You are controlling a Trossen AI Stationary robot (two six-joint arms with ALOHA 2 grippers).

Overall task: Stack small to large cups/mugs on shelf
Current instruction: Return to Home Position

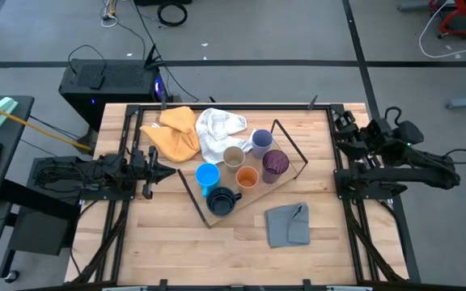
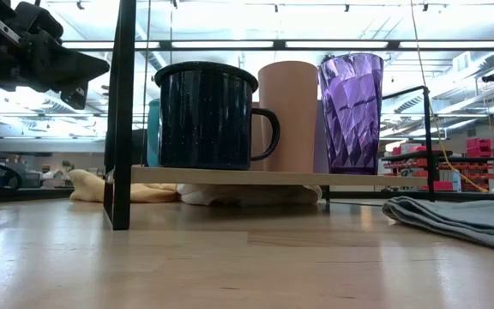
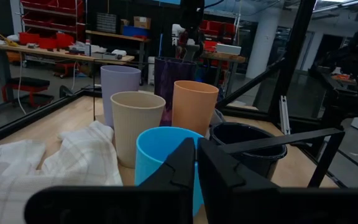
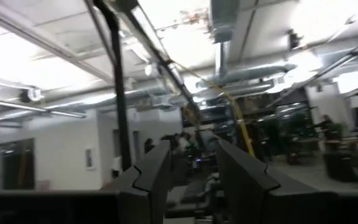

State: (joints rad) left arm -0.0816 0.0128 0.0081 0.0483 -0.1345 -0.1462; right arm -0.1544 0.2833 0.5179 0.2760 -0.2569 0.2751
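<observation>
Six cups stand upright in a cluster on the light-wood shelf, a board with a thin black wire frame: lavender, beige, purple, orange, bright blue and dark navy mug. My left gripper is shut and points level at the blue cup from the table's left, a short way off. My right gripper waits open at the table's right far side; its wrist view looks up at the ceiling.
A yellow cloth and a white cloth lie at the shelf's far side, the white one partly under the wire frame. A grey cloth lies near the shelf's near-right corner. Bare tabletop spreads along the near edge.
</observation>
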